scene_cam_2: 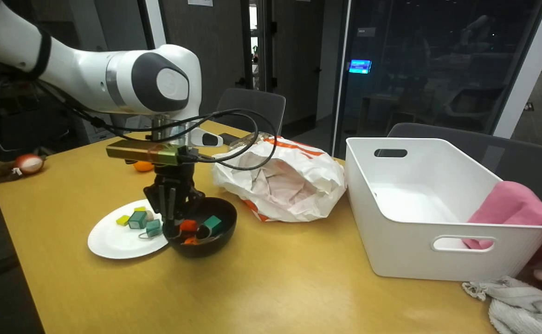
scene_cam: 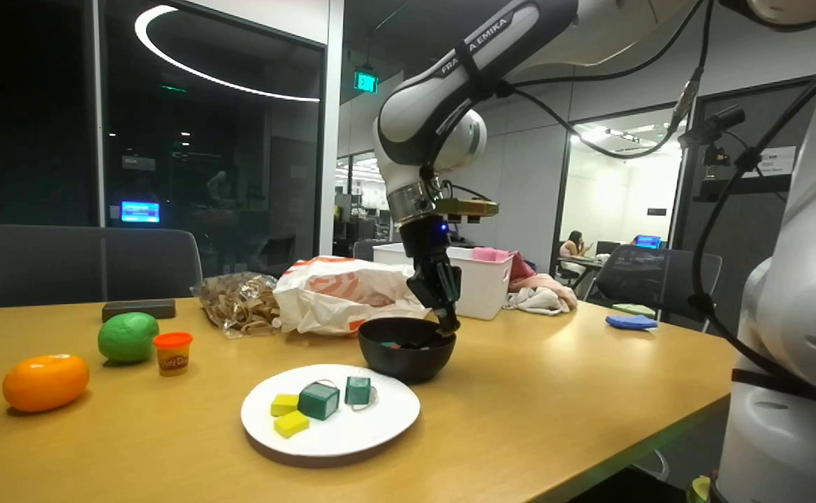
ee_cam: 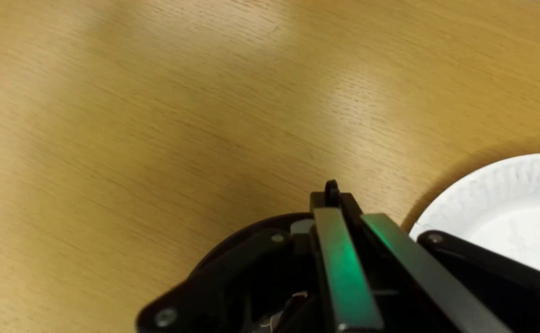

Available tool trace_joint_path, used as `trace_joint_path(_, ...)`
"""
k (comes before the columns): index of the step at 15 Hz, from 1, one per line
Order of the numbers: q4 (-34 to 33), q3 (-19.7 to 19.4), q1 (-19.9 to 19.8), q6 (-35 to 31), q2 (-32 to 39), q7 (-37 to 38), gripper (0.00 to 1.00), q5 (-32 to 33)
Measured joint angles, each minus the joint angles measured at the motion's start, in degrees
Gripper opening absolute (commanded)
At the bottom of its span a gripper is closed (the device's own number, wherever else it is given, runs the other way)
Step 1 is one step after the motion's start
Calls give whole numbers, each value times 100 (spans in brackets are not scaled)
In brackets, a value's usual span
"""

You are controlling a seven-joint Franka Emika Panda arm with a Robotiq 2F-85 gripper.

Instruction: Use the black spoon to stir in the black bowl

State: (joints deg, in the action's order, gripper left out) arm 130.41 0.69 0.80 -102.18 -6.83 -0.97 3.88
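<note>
Plainly, the gripper point(ee_cam: 337, 203) is pinched narrow on the black spoon point(ee_cam: 331, 188), whose handle end pokes just past it in the wrist view. It stands at the rim of the black bowl point(scene_cam: 406, 363), the spoon's lower part down among a green block point(scene_cam_2: 213, 223) and orange pieces point(scene_cam_2: 188, 226). Higher up, the arm point(scene_cam: 418, 105) reads FRANKA EMIKA, a strap point(scene_cam: 469, 64) crossing the first word. Just beside the bowl sits a white plate point(scene_cam: 341, 442) with green blocks point(scene_cam: 319, 401) and yellow blocks point(scene_cam: 291, 423); farther off, an orange-lidded tub point(scene_cam: 173, 358) says Play-Doh. Everything rests on a wood-grained table point(scene_cam: 520, 398). Around are dark mesh chairs point(scene_cam: 79, 265), dark glass point(scene_cam: 219, 168), a green EXIT sign point(scene_cam: 365, 81) and a blue screen point(scene_cam: 140, 212) too small to read.
</note>
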Motion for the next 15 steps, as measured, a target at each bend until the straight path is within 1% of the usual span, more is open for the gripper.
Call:
trace_joint_path(3,-13,3,10,-104,40,-44,9,-153)
trace_joint_path(7,-110,-22,5,-153,37,-108,9,-578)
trace_joint_path(10,-202,-64,-9,-152,23,-108,10,-777)
trace_joint_path(15,-399,-107,-20,58,12,28,10,-942)
